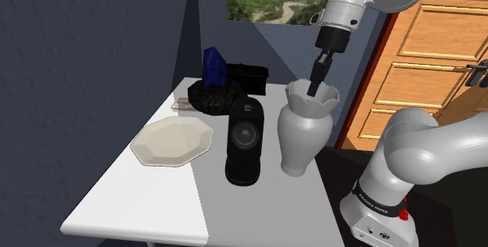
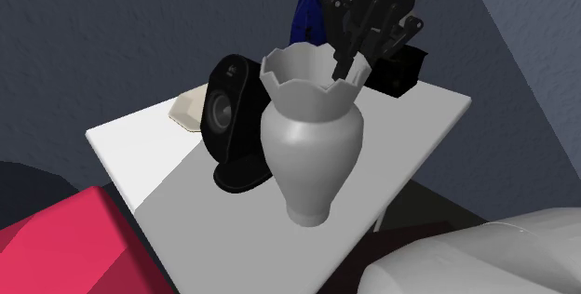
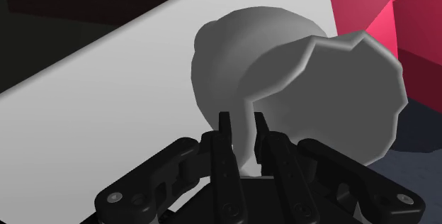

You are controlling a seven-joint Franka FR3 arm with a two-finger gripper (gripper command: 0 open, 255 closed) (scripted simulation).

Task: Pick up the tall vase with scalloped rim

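Note:
The tall grey vase [image 1: 301,140] with a scalloped rim stands upright on the white table [image 1: 156,198], close to the edge nearest the stand. My black gripper [image 1: 315,87] comes down onto its rim on the side towards the wall. In the second exterior view the vase [image 2: 307,143] is in front, with the gripper [image 2: 346,64] at its far rim. Seen from the wrist, the gripper [image 3: 243,127] has its fingers close together, clasping the rim wall of the vase [image 3: 234,66], one finger inside the mouth and one outside.
A black speaker [image 1: 245,140] stands right beside the vase. Further along the table lie a white faceted plate [image 1: 172,142], a dark basket [image 1: 215,97], a blue object [image 1: 214,66] and a black box [image 1: 249,77]. A wooden door [image 1: 422,58] is behind the arm.

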